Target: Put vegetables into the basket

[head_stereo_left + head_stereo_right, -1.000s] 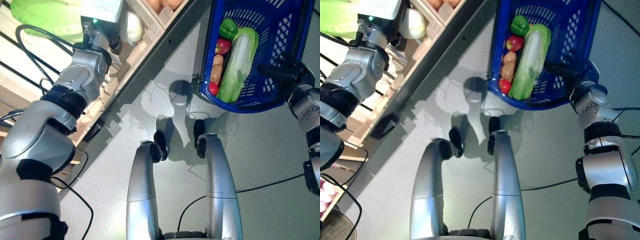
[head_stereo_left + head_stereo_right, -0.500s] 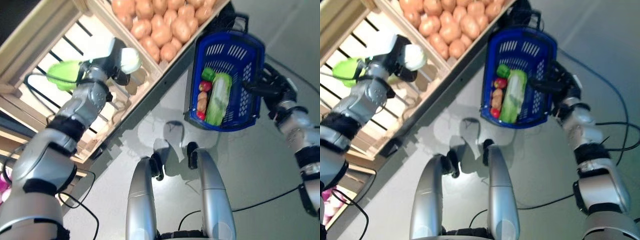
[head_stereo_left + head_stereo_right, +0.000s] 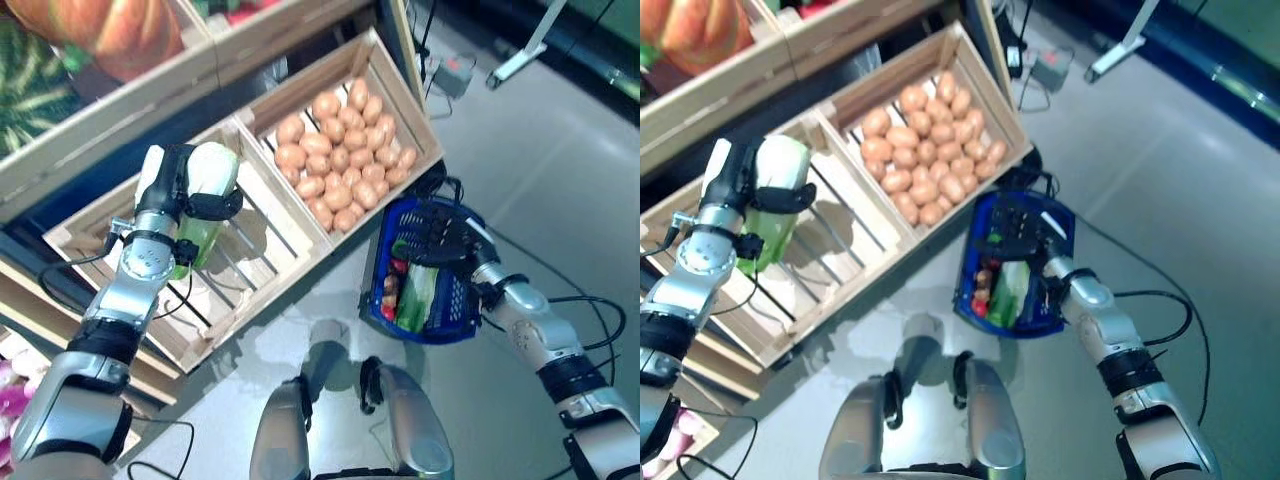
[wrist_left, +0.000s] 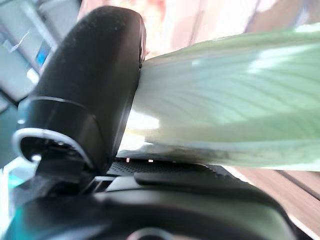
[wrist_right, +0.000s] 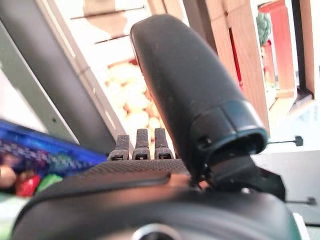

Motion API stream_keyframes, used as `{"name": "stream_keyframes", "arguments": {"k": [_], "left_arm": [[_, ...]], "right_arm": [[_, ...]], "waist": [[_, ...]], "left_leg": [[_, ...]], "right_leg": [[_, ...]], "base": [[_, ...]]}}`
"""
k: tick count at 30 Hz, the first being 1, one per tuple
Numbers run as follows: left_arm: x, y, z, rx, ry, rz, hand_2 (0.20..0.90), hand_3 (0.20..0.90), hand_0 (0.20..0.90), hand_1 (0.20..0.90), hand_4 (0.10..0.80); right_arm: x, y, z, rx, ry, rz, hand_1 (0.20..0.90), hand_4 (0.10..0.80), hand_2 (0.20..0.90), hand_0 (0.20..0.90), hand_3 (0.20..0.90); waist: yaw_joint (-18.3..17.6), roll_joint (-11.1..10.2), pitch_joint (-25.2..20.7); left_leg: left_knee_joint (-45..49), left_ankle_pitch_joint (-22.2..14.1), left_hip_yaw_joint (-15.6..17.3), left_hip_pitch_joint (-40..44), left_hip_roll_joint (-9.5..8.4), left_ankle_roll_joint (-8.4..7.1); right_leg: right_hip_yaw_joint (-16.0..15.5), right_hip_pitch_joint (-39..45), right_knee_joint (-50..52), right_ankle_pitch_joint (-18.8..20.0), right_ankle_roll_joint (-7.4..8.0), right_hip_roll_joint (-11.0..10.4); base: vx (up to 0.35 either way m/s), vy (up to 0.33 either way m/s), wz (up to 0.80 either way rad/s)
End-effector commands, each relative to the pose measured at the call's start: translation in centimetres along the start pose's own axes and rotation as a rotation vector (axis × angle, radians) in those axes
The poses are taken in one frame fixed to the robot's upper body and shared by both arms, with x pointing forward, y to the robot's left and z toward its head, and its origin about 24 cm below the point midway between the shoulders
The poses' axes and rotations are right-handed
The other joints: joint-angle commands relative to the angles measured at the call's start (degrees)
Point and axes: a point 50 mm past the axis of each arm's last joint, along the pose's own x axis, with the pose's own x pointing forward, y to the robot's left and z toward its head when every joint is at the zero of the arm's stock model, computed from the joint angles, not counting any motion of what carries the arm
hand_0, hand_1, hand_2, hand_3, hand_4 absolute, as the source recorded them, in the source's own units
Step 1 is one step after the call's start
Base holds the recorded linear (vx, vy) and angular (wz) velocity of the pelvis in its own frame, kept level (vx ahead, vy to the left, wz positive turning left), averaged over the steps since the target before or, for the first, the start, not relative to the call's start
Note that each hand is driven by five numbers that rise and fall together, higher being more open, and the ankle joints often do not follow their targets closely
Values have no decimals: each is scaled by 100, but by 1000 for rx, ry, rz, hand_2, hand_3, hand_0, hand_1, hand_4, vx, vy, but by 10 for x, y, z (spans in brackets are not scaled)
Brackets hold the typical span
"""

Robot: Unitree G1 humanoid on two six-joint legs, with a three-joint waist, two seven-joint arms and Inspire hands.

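Lifted clear of the slatted wooden crate (image 3: 265,235) since a second ago, the pale green napa cabbage (image 3: 205,200) sits clenched in the left hand (image 3: 168,180). Right hand (image 3: 1032,232) is open above the blue plastic basket (image 3: 385,270), already holding vegetables. Carrying is underway; next, swing the cabbage across over the basket.

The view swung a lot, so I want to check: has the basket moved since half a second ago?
No clear move. The basket stands in front of the potato crate's near right corner, as before; the camera shifted.
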Motion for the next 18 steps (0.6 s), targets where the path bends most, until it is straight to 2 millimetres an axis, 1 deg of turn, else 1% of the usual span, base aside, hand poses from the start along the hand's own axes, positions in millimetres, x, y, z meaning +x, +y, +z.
{"name": "stream_keyframes", "arguments": {"k": [1,2,4,5,6,9,13,18], "left_arm": [[-4,-8,40,-231,-265,-21,300,300,300,300,400],[-6,-9,40,-298,-264,-35,300,300,300,300,400],[-10,-14,39,-430,-266,-71,300,300,300,300,400],[-10,-15,39,-459,-266,-77,300,300,300,300,400],[-12,-21,39,-546,-261,-107,300,300,300,300,400],[-14,-34,41,-675,-268,-146,300,300,300,300,400],[-15,-45,46,-755,-283,-192,300,300,300,300,400],[-11,-54,53,-839,-298,-239,300,300,300,300,400]], "right_arm": [[-4,15,8,138,-82,188,900,800,900,900,900],[-5,17,8,154,-77,209,900,800,900,900,900],[-7,17,5,173,-78,205,900,800,900,900,900],[-7,16,4,176,-80,204,900,800,900,900,900],[-7,16,6,192,-89,191,900,800,900,900,900],[-3,22,11,239,-121,197,900,800,900,900,900],[2,35,19,281,-145,250,900,800,900,900,900],[7,45,34,249,-182,308,900,800,900,900,900]], "waist": [[88,200,-1281],[92,195,-1360],[87,181,-1496],[86,181,-1508],[81,191,-1597],[77,206,-1760],[81,224,-1907],[86,235,-2023]], "left_leg": [[-980,348,212,660,-349,294],[-1240,445,211,808,-369,289],[-1647,604,190,1025,-403,278],[-1716,637,190,1069,-409,277],[-1968,723,166,1179,-427,274],[-2441,871,140,1424,-438,285],[-2922,1026,94,1666,-434,290],[-3306,1171,41,1812,-426,276]], "right_leg": [[-236,1551,-1738,284,-235,60],[-234,1683,-1958,368,-207,78],[-200,1867,-2297,515,-159,117],[-192,1906,-2360,550,-153,124],[-168,1994,-2555,636,-128,151],[-120,2172,-2901,793,-92,197],[-93,2327,-3213,933,-66,237],[-116,2433,-3469,1038,-52,276]], "base": [[103,11,-15],[77,8,-11],[52,2,1],[35,5,7],[29,5,6],[53,-2,0],[51,-25,-2],[17,-26,0]]}}
